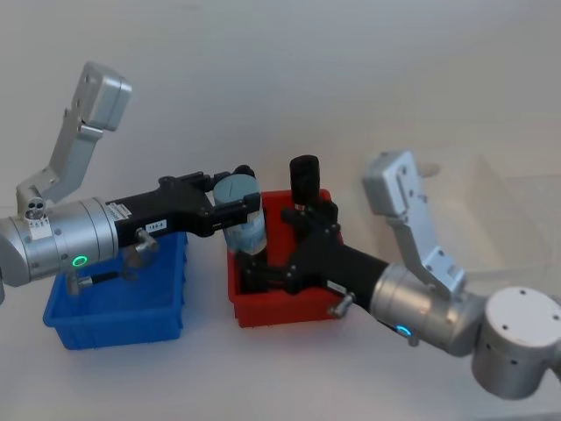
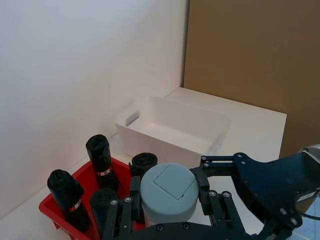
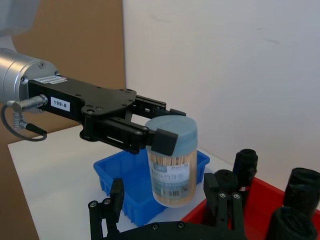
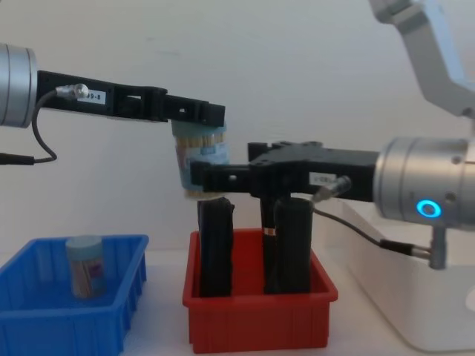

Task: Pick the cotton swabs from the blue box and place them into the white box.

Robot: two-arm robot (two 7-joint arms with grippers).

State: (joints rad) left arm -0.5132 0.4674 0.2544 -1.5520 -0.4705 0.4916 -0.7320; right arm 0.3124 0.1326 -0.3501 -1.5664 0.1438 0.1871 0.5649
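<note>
My left gripper (image 1: 235, 203) is shut on a jar of cotton swabs (image 1: 243, 221), holding it by its pale blue lid (image 2: 169, 192) in the air above the red bin's left end. My right gripper (image 3: 164, 184) is open, with its fingertips still short of the jar's lower half. In the chest view the right gripper (image 4: 214, 178) sits level with the jar (image 4: 199, 159). A second jar of cotton swabs (image 4: 84, 265) stands in the blue box (image 4: 44, 315). The white box (image 2: 175, 125) lies beyond the red bin, to my right.
A red bin (image 4: 260, 319) between the blue box (image 1: 114, 303) and the white box (image 4: 401, 297) holds several tall black cylinders (image 4: 215, 248) that reach up close under the grippers. A brown panel (image 2: 240, 50) stands behind the white box.
</note>
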